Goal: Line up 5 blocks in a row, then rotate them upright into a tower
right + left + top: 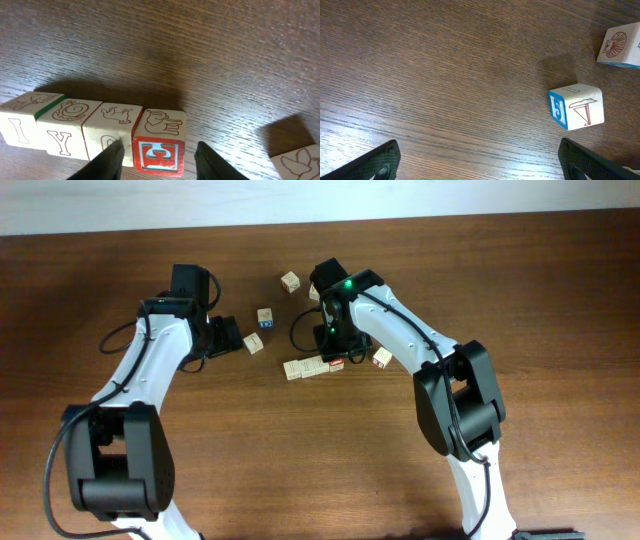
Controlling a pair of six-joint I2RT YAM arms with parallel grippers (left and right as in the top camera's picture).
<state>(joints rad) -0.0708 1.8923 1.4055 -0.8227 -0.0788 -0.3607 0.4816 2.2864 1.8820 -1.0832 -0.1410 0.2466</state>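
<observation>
1. My right pincer (159, 150) hangs low over one end of a row of four blocks (65, 125). Its jaws stand apart on either side of the red-faced block (160, 142) with a thin gap on each flank, so it clamps nothing.
2. My left pincer (479, 150) is spread wide and empty above bare wood, with a blue-sided cube (576, 107) near one finger.
3. The four blocks touch side to side near the middle of the worktop (300, 450). A fifth block (382, 358) lies apart from the row, near it on my right arm's side.
4. I judge the task well along, because the neat row looks like handled work with the red-faced block as the piece in hand. The printed faces alone do not tell me which blocks are already turned. The fifth block probably remains.
5. The worktop is dark brown wood, flat and matte, with clear grain. A few stray cubes (290, 281) sit farther back, and a pale strip (300, 195) runs beyond the far edge. No more of the room shows.
</observation>
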